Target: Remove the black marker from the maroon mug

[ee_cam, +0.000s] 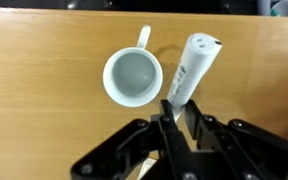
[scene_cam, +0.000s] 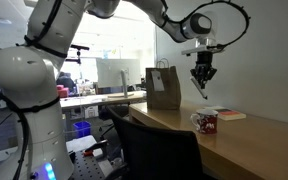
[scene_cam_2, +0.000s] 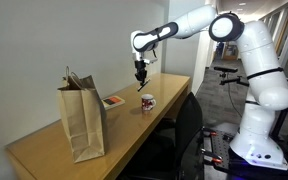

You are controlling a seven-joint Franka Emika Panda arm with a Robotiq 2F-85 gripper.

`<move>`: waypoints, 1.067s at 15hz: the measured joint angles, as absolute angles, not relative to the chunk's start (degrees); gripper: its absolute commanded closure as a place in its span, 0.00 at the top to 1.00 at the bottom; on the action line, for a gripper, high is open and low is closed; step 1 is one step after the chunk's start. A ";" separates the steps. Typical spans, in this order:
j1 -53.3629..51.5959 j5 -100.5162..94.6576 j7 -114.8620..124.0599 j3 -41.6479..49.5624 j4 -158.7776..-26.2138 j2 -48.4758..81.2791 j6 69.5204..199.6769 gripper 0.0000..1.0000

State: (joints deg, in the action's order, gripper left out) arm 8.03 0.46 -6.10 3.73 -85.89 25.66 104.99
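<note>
The maroon mug (scene_cam: 206,122) stands upright on the wooden table, also seen in an exterior view (scene_cam_2: 148,103). In the wrist view the mug (ee_cam: 133,76) is seen from above, its pale inside empty and its handle pointing to the top of the picture. My gripper (ee_cam: 174,115) is shut on the marker (ee_cam: 192,65), whose barrel looks pale with print here. In both exterior views the gripper (scene_cam: 202,80) (scene_cam_2: 141,80) hangs well above the mug, with the thin marker (scene_cam: 203,88) sticking down from its fingers, clear of the mug.
A brown paper bag (scene_cam: 164,88) (scene_cam_2: 82,120) stands further along the table (scene_cam_2: 54,155). A flat red-and-white book (scene_cam: 229,114) (scene_cam_2: 114,101) lies beside the mug. A black chair (scene_cam: 154,145) stands at the table's edge.
</note>
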 measured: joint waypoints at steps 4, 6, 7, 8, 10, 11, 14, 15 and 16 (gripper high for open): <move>4.23 -0.09 -1.86 3.44 -93.31 22.84 115.20 0.05; 2.81 -0.05 -0.04 3.10 -96.84 23.18 120.28 0.05; 2.31 0.13 1.24 2.92 -98.38 23.54 122.93 0.05; 1.93 0.13 2.57 2.76 -99.63 24.03 125.75 0.05; 1.24 0.14 5.16 2.71 -101.28 25.13 130.89 0.05; 0.95 0.11 6.36 2.72 -101.71 25.71 132.95 0.05; 0.44 0.06 9.21 2.84 -101.85 27.19 136.46 0.05; 0.30 0.02 10.01 2.98 -101.85 27.54 137.31 0.05; 0.14 -0.15 10.92 3.20 -101.85 27.84 138.05 0.05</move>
State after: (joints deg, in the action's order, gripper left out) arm 0.14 -0.15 10.92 3.20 -101.85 27.84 138.05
